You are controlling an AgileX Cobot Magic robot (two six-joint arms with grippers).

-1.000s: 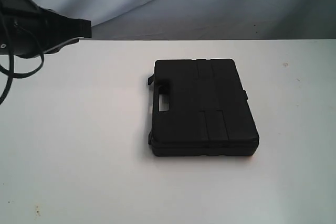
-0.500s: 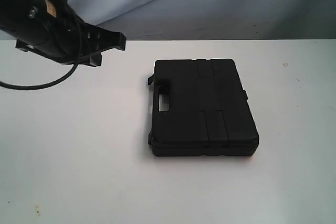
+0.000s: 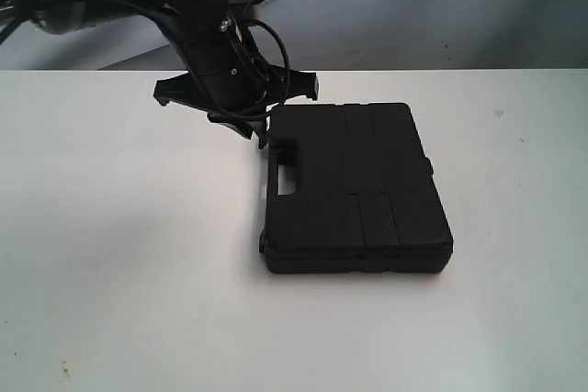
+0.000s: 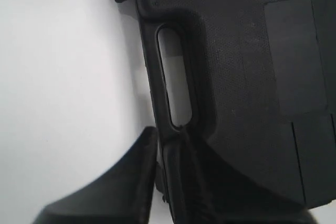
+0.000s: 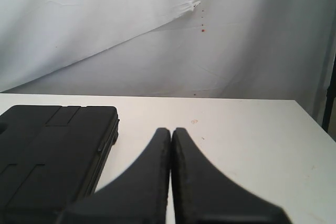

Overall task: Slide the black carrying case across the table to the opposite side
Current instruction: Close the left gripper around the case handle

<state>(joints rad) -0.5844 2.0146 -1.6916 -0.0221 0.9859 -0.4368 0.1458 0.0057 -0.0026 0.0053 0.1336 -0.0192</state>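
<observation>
Swinging in from the upper left of the exterior view, the left arm (image 3: 197, 34) now hangs over the far left corner of the black carrying case (image 3: 354, 185), where 0.5 s ago it was well to the left of it. The case itself lies exactly where it lay before.

Nearest the camera in that view, the white table (image 3: 119, 254) is bare except for a few small specks at the lower left. Beyond it the case lies flat just right of the middle of the frame, lid up, with its handle slot (image 3: 288, 178) on its left edge. At the far end of that edge is the left gripper (image 3: 262, 132), still well above the table, near the case's corner in the view. In the left wrist view its 2 fingers (image 4: 136, 171) are drawn almost together, only a thin slit between them, their tips at the end of the handle slot (image 4: 173, 77); they clamp nothing that I can make out. Whether they touch the case I cannot tell.

Farthest back hangs a pale cloth backdrop (image 3: 413, 6).

The right gripper (image 5: 170, 129) has its fingers pressed together and empty, above bare table, with the case (image 5: 52, 145) near it.
</observation>
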